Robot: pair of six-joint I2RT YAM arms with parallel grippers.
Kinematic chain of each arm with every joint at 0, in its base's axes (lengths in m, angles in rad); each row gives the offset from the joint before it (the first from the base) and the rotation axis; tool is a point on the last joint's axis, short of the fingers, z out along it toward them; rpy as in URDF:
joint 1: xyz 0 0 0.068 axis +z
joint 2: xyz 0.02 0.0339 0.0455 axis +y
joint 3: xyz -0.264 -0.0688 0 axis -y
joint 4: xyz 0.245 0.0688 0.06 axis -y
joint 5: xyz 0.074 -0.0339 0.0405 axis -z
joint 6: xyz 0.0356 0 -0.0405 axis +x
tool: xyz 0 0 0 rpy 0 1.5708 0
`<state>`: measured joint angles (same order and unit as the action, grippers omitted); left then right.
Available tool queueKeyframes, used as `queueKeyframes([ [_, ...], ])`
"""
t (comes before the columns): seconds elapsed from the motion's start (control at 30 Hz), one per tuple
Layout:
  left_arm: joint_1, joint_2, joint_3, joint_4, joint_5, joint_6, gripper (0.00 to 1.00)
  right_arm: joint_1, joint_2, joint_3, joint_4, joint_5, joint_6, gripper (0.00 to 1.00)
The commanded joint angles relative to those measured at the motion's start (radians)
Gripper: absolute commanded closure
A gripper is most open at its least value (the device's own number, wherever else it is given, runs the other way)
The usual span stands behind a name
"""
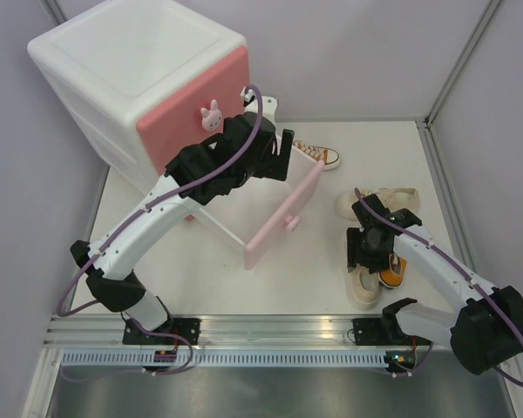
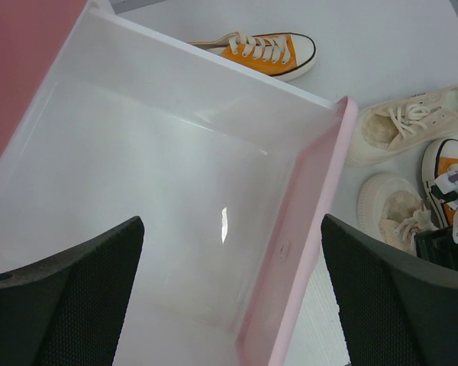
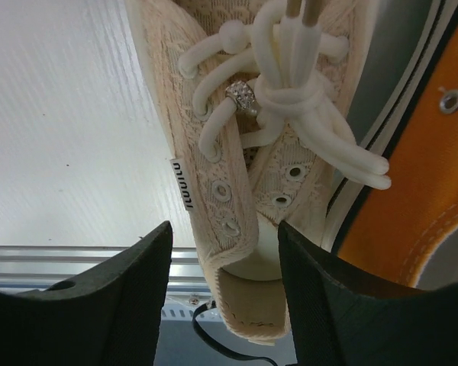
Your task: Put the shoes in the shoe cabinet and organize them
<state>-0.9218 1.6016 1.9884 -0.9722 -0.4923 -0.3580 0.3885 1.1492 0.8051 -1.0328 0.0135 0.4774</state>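
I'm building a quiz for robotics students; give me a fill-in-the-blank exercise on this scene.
The number of shoes inside the pulled-out drawer is ___.
The right gripper straddles the side wall of a ___ shoe.
The left gripper hangs above the drawer with its jaws ___.
The lone shoe beyond the drawer is ___.
Missing words: zero; cream; open; orange.

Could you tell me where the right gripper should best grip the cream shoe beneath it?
I would grip the near cream shoe by its side wall at the open collar, coming from above: the thin upright rim fits between the jaws.
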Motion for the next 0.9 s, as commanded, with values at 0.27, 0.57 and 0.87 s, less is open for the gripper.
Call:
queueKeyframes([
  [0.27,0.017,-0.022,0.038,0.0,0.027,0.056,0.0,-0.002,0.017,-0.122,0.161,-0.059,0.032,0.47],
  [0.57,0.029,-0.014,0.036,0.004,0.02,0.065,0.0,0.003,-0.034,-0.115,0.054,-0.118,0.029,0.56],
  [0.87,0.032,-0.005,0.03,0.004,0.031,0.062,0.0,0.018,-0.094,-0.119,-0.053,-0.184,0.055,0.52],
])
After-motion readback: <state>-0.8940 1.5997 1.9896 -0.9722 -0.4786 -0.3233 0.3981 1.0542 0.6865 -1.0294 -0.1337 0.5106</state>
